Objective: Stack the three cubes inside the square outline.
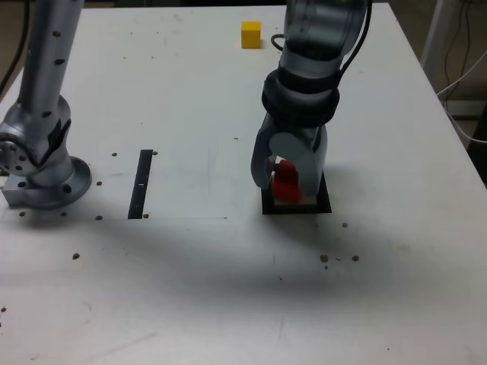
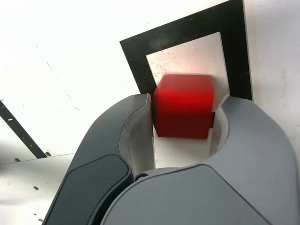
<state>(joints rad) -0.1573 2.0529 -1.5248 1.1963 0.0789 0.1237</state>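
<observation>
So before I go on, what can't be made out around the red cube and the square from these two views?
- Green cube: in neither view; whether it lies outside the frames or is hidden, I cannot tell.
- Red cube: blurred in the wrist view; whether it rests on the square outline is unclear.
- Gripper: covers part of the red cube in the exterior view; whether it grips or has let go is unclear.
- Yellow cube: small and far off, detail unreadable.

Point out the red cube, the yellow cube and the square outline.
red cube (image 2: 183,107): wrist view, its front face.
yellow cube (image 1: 251,34): exterior view, its top face.
square outline (image 2: 185,29): wrist view, its black border.
</observation>
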